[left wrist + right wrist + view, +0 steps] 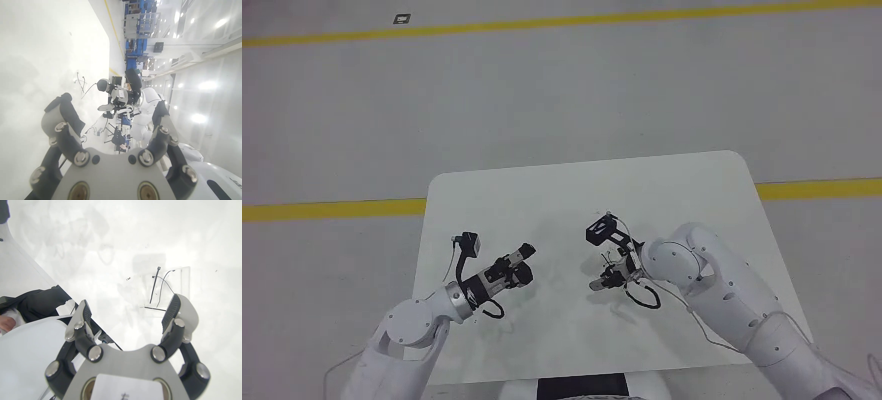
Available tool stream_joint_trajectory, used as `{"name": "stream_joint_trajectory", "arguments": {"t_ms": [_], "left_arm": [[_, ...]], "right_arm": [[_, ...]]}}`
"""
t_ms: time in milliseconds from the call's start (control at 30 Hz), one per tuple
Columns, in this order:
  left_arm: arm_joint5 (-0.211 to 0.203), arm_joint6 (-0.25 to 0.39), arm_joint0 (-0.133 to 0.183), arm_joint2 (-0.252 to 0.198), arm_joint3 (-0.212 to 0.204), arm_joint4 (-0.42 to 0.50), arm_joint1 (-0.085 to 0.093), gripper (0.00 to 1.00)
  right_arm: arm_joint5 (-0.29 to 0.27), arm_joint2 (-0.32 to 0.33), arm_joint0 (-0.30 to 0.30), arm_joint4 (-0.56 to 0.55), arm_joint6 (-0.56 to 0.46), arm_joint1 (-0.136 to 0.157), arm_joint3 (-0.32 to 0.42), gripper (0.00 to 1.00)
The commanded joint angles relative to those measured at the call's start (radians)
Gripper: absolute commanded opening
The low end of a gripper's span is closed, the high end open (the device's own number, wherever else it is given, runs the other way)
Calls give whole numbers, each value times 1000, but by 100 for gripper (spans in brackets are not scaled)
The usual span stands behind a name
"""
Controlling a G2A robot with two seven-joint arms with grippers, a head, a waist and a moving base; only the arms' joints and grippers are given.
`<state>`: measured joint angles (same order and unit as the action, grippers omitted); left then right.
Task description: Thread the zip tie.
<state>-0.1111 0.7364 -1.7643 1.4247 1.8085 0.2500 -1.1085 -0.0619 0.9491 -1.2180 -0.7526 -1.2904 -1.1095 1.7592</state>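
Several black zip ties (155, 285) lie loose on the white table (682, 200), partly on a clear flat plastic piece (185, 275). My right gripper (129, 309) hovers just above them, open, with nothing between its ribbed pads (171, 308). One tie runs under the tip of one pad. In the top view the right gripper (604, 276) is right of the table's middle. My left gripper (526, 262) hangs open and empty left of the middle, facing the right one. From the left wrist, past my left gripper (113, 108), the zip ties (81, 85) and the open right gripper (103, 97) show farther off.
The table's front edge (47, 281) lies close to both arms, its rounded far corners well beyond the grippers. Grey floor with yellow lines (542, 22) surrounds the table. Shelving and workstations (140, 22) stand far behind.
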Motion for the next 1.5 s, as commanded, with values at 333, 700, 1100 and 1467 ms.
{"name": "stream_joint_trajectory", "arguments": {"t_ms": [333,700,1100,1467], "left_arm": [[0,0,0,0,0,0,0,100],[0,0,0,0,0,0,0,100],[0,0,0,0,0,0,0,100],[0,0,0,0,0,0,0,100]], "right_arm": [[35,-41,6,-52,16,-6,-11,100],[54,-40,-7,-80,76,-6,-9,100],[54,-54,-11,-108,95,-7,-29,100],[74,-72,4,-140,89,-12,-41,48]]}}
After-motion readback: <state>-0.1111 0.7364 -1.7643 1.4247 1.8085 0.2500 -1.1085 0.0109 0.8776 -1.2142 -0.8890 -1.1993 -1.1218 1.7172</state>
